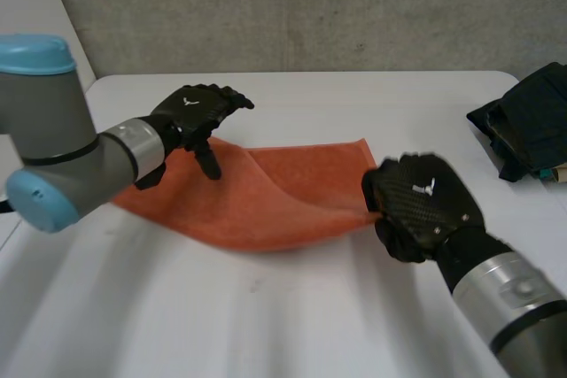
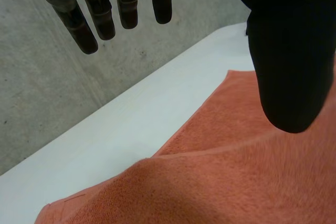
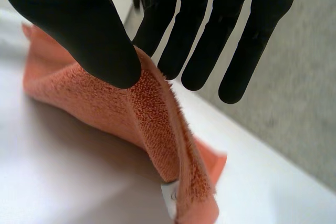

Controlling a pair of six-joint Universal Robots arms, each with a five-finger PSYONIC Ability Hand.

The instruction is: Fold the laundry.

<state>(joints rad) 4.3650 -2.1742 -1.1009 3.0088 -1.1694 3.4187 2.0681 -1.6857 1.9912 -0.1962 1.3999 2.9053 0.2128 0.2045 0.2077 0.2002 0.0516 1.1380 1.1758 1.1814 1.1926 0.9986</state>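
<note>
White table (image 1: pixel 292 325), orange towel (image 1: pixel 266 205) on it, concrete wall (image 1: pixel 310 6) behind

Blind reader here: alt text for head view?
The right hand pinches the edge of an orange towel on a white table; the left hand is open above its other end. Dark clothes lie beyond the right hand.

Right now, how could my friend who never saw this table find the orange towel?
Find the white table, then look at its middle. The orange towel lies there, the black left hand above one end, the black right hand pinching the other. It is the only bright cloth; the dark pile of clothes sits apart at the table's right edge.
</note>
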